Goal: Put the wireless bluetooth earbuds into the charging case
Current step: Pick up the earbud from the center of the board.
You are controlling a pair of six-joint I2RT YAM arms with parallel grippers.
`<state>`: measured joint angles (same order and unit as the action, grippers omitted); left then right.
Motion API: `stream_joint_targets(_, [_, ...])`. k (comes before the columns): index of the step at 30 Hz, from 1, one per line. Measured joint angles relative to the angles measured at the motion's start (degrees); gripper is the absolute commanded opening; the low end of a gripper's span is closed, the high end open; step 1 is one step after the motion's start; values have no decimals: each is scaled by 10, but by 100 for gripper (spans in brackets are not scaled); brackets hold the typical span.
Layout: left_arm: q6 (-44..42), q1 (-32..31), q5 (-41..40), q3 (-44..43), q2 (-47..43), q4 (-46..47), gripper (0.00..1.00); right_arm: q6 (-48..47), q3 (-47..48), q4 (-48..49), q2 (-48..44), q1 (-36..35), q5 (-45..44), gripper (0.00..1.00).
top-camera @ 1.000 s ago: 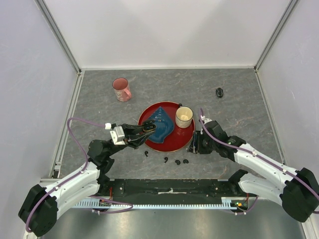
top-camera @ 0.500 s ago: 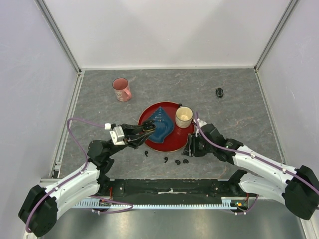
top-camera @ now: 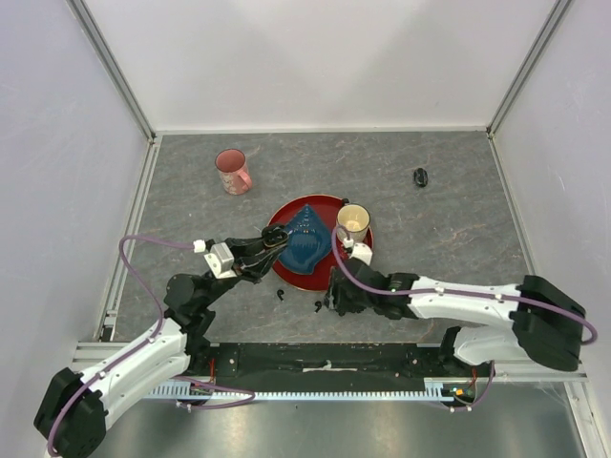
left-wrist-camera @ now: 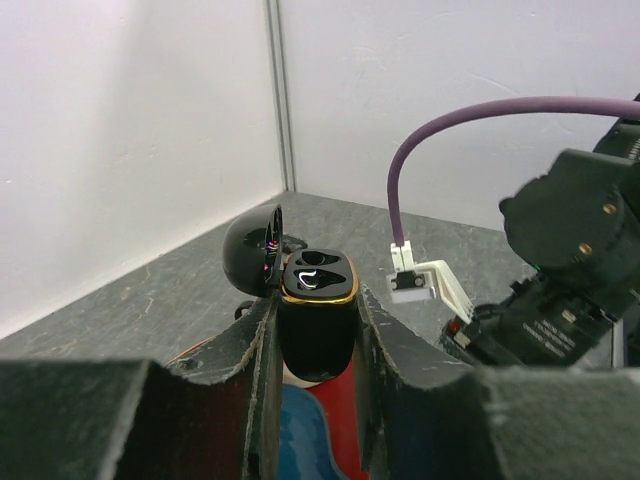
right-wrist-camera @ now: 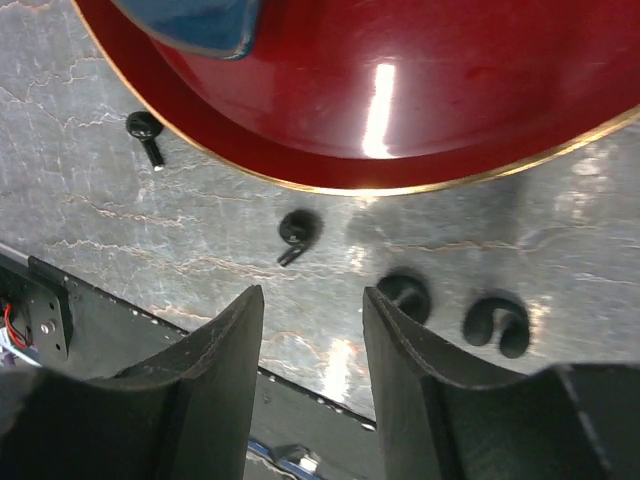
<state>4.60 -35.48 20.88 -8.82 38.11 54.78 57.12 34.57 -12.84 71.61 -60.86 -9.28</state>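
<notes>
On the near side of the red plate my right jaws hang open, with one of the earbuds on the counter just ahead. I should centre over it, then drop straight. Above the plate's left rim, my left jaws grip the open charging case.

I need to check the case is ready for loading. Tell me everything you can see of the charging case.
The charging case is a glossy black rounded pod with a gold rim. Its domed lid is hinged open to one side, baring two dark wells that look empty. It stands upright, clamped at both sides by the left gripper, over the red plate's edge.
</notes>
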Motion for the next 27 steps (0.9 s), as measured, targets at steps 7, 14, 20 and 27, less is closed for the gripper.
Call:
stream_joint_targets(7, [-1,0,-28,11,-32,-15,2,66,89,-25,97,-69,-92,54])
stream_joint_targets(14, [-5,0,-54,16,-63,-28,2,105,119,-49,142,-75,-126,52])
stream_joint_targets(20, [-8,0,-84,24,-69,-33,2,120,130,-72,165,-78,-137,50])
stream_joint_targets(27, [-12,0,-103,29,-67,-38,2,121,151,-82,200,-80,-137,44])
